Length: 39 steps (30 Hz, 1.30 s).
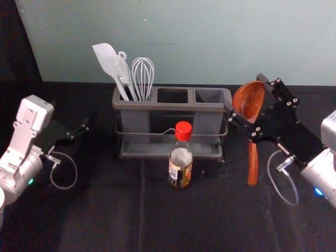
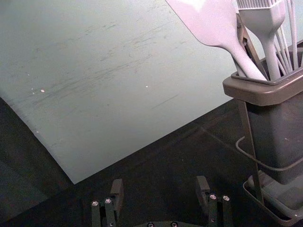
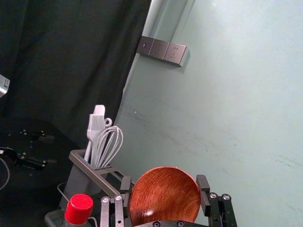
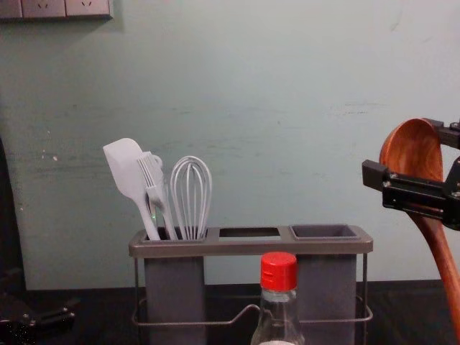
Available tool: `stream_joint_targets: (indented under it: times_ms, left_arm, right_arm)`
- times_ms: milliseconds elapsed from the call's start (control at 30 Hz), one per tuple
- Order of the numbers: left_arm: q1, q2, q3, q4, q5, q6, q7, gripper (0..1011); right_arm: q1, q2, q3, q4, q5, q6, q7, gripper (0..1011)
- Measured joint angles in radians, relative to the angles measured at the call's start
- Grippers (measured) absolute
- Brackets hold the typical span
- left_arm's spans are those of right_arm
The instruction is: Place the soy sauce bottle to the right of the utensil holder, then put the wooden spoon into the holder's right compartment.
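The right gripper (image 1: 244, 92), right of the utensil holder (image 1: 168, 106), grips the wooden spoon (image 1: 249, 101) at its bowl, handle hanging down. The soy sauce bottle (image 1: 180, 164) stands upright on the near side of the holder, right of its middle. The left gripper (image 1: 79, 133) is parked left of the holder, fingers apart.

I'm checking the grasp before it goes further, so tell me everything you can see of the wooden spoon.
The spoon looks like reddish-brown wood, with visible grain and a slight shine on its broad, rounded bowl, and has a long, plain handle. It hangs roughly upright, bowl up and handle down, to the right of the holder and outside its compartments. The right gripper holds it, fingers on either side of the bowl.
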Motion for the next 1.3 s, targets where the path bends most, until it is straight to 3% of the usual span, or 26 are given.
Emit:
stream_joint_targets:
  times_ms: [800,1033,1300]
  left_arm:
    - [0.000,0.000,0.000,0.000,0.000,0.000,0.000,1005]
    - [0.000,0.000,0.000,0.000,0.000,0.000,0.000,1005]
    - [0.000,0.000,0.000,0.000,0.000,0.000,0.000,1005]
  right_arm:
    - [0.004,-0.005,-0.001,0.005,-0.002,-0.004,0.001,848]
    - [0.075,-0.029,-0.011,0.035,-0.014,0.021,0.030,848]
    - [0.235,-0.066,-0.050,0.126,-0.006,0.037,0.079,848]
